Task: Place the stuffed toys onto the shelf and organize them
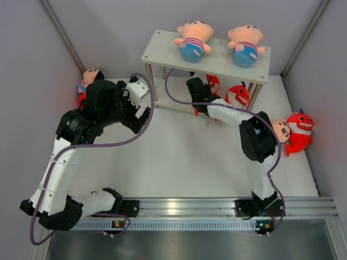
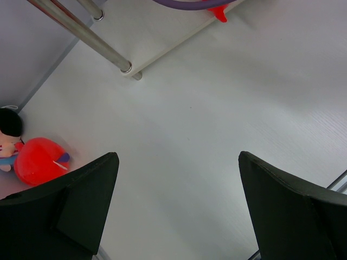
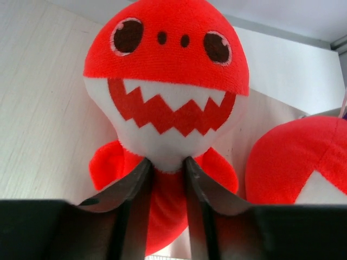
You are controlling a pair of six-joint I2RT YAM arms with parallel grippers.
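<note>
Right hand (image 3: 167,161) clamped on body of red shark (image 3: 165,70), just beneath its toothy mouth.

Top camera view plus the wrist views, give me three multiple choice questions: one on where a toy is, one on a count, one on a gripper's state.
1. Where, relative to the shelf, is the red shark that the right gripper grips?
A. On its top board.
B. Under its top board.
C. Far from it, by the left wall.

2. How many dolls lie on the top board?
A. One.
B. Two.
C. Four.

3. How is the left gripper?
A. Open, holding nothing.
B. Shut on a doll.
C. Shut on a shark.

Answers:
1 B, the top view shows it beneath the board.
2 B, two striped-shirt dolls lie side by side there.
3 A, its jaws stand wide apart over the bare table.
</note>
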